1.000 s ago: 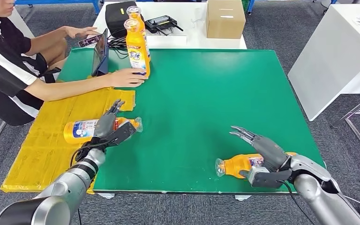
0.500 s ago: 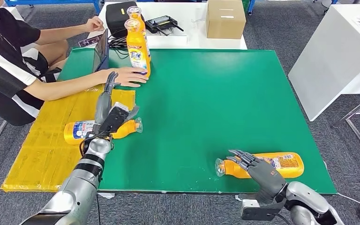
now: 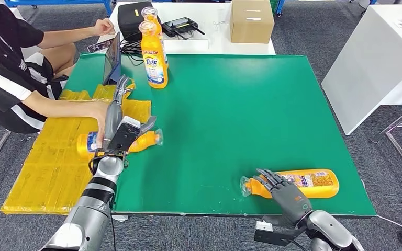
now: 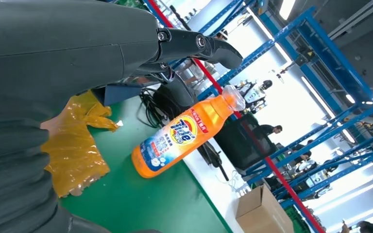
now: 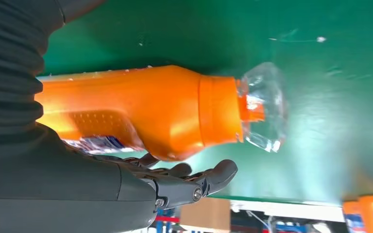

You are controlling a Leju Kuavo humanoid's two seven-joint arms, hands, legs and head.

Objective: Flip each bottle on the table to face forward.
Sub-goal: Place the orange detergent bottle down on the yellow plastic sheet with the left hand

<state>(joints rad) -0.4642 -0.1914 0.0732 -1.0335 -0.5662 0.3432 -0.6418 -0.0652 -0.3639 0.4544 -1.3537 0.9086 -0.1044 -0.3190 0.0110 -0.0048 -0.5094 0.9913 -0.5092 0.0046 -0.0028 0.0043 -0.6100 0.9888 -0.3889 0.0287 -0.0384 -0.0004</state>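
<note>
The head view looks down over the green bench [image 3: 230, 104]; both wrist views sit close, sharing its bottles.

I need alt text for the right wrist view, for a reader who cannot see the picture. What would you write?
An orange bottle lies on its side on a green table, its clear cap pointing away from the wrist. The robot's right hand is close beside the bottle, dark fingers stretched along it. A cardboard box shows at the picture's edge.
</note>
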